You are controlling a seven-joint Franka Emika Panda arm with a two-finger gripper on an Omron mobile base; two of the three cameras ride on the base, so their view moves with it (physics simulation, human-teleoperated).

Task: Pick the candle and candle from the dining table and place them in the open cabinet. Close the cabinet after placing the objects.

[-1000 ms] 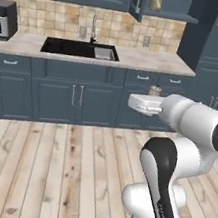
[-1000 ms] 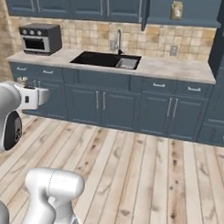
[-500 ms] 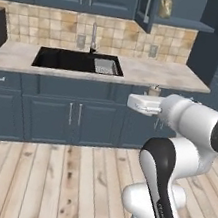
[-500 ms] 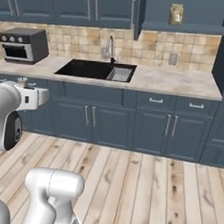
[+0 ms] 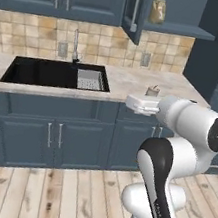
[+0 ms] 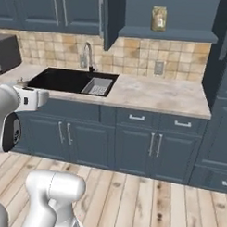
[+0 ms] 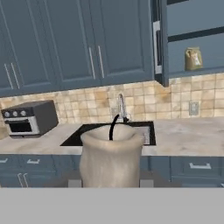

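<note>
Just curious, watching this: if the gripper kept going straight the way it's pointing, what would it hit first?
Probably the faucet and tiled wall above the sink; the held candle leads. Depth is hard to judge.

Base views flanking arm — hand view forward — shared sink point(image 5: 54, 73).

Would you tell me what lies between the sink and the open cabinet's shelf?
In the right base view: bare counter, then tiled wall with an outlet.
</note>
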